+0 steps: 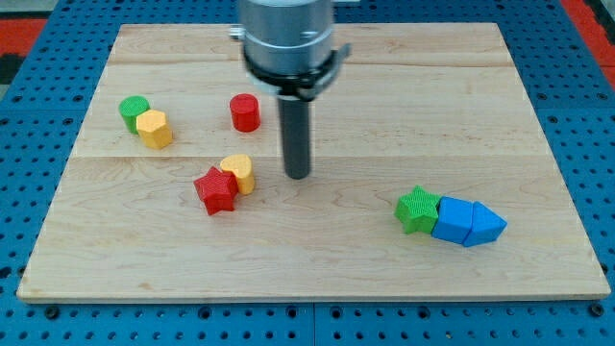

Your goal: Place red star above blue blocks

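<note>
The red star [216, 190] lies left of the board's middle, touching a yellow heart block [239, 173] on its upper right. Two blue blocks sit at the lower right: a blue cube-like block [454, 220] and a blue triangle block [486, 226], touching each other. A green star [419, 209] touches the left blue block. My tip [299, 176] is moving close above the board just right of the yellow heart and up-right of the red star, apart from both.
A red cylinder [246, 112] stands above the yellow heart. A green cylinder [135, 111] and a yellow hexagon block [155, 129] touch at the upper left. The wooden board [317, 259] lies on a blue pegboard.
</note>
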Robot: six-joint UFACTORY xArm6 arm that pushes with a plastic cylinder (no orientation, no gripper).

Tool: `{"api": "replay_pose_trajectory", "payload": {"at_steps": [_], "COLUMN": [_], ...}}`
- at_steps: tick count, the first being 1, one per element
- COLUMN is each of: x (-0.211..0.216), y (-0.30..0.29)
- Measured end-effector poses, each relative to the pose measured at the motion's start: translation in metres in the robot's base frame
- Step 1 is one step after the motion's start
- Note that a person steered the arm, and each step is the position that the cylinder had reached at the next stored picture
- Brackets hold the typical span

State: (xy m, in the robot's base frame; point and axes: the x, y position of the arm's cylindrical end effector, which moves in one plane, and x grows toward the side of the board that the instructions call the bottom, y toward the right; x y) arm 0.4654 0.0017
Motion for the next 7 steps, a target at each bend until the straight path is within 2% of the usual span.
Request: {"api": "replay_pose_trajectory", "payload": {"at_steps": [1,2,3,4,6,7], "x": [0.03,0.091,0.141,0.137,0.103,0.091], "y": [0.009,-0.019,-0.102,-0.167,-0.261,-0.229]}}
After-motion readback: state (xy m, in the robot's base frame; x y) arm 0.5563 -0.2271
